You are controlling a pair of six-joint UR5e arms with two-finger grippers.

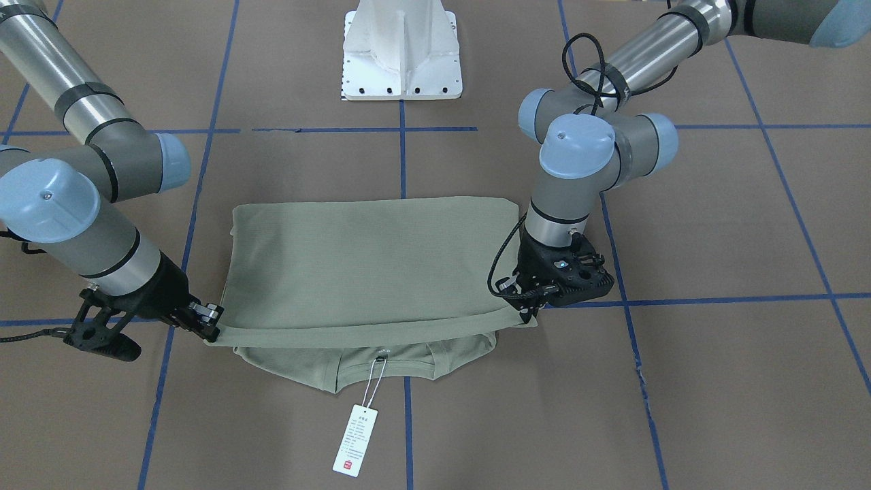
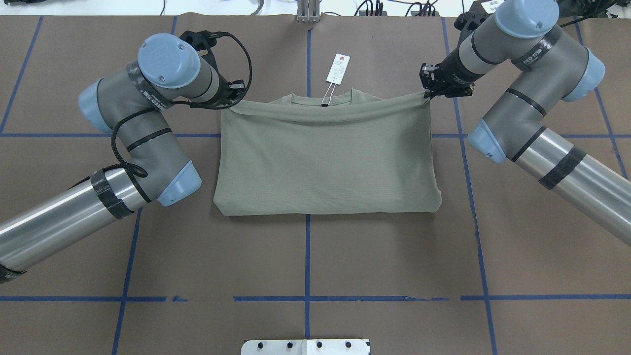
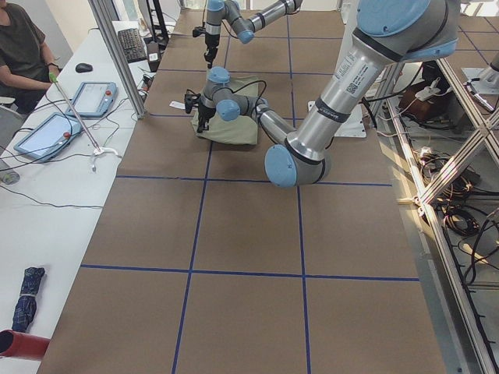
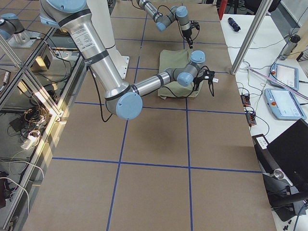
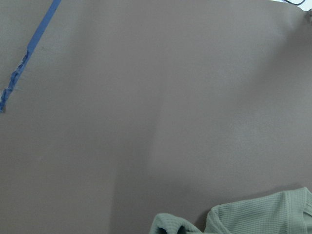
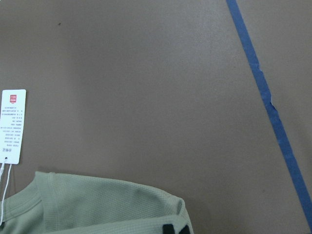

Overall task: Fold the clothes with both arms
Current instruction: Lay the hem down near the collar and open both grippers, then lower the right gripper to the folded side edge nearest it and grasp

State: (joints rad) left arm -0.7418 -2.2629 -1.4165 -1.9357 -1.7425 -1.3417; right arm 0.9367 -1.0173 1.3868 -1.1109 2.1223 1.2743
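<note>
shirt [image 2: 325,158] lies folded on the brown table [image 2: 315,256], centred ahead of the robot and straddling the middle blue tape line [image 2: 307,256]. you'll see both arms reaching to its far edge.

the left arm [image 2: 143,128] comes in low from the robot's left, doubles back at the elbow and sets its wrist over the far left corner. the left gripper [image 1: 527,312] points down at the cloth, its jaws pinched closed on that corner of the top layer. the right arm [image 2: 522,113] mirrors it from the other side, forearm slanting in and wrist bent toward the far right corner. the right gripper [image 1: 209,325] is tilted inward, its jaws clamped on that corner too.

the edge between the two grippers runs taut and nearly straight, sitting just above the lower layer and casting a thin shadow on it. the fold itself lies on the robot's side.

as folded, the shirt's long axis runs left to right across the table. its collar [image 1: 381,357] points away from the robot, toward your side, and peeks out beyond the held edge. the hang tag [image 1: 355,439] lies flat on the table just past the collar, on its string, red mark at the far end.
</note>
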